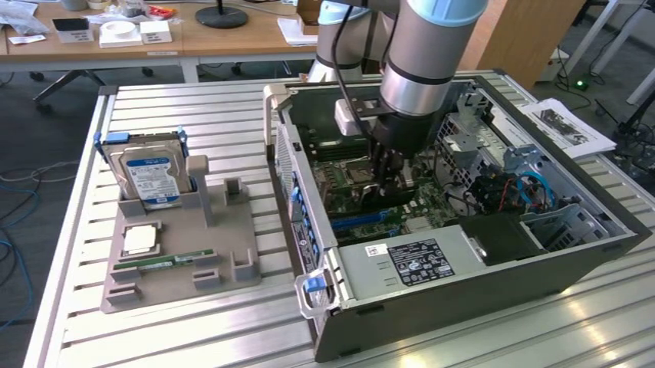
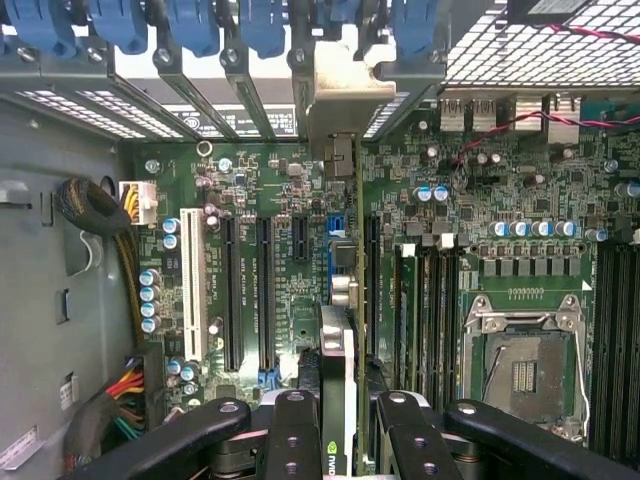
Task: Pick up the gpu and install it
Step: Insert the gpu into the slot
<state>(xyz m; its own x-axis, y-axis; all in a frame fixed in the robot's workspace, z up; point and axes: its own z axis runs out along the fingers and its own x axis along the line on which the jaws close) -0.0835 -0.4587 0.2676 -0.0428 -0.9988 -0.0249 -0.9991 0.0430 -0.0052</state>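
Observation:
My gripper (image 1: 395, 175) is down inside the open computer case (image 1: 573, 261), shut on the gpu (image 1: 397, 198). The gpu is a dark card held on edge just above the green motherboard (image 1: 343, 180). In the wrist view the gpu (image 2: 341, 300) runs edge-on away from between my black fingers (image 2: 293, 440). Its pale metal bracket (image 2: 340, 85) reaches the row of rear slot openings. The card lies along the black expansion slots (image 2: 265, 290). I cannot tell whether it sits in a slot. The gripper (image 2: 345, 445) clamps the card's middle.
The case's power supply (image 1: 409, 262) and drive cage (image 1: 553, 222) lie near me; its CPU socket (image 2: 525, 365) is beside the card. Blue clips (image 2: 190, 25) line the rear slots. On the exterior view's left, a grey fixture (image 1: 179, 276) holds a hard drive (image 1: 149, 178), a CPU (image 1: 140, 239) and a RAM stick (image 1: 169, 261).

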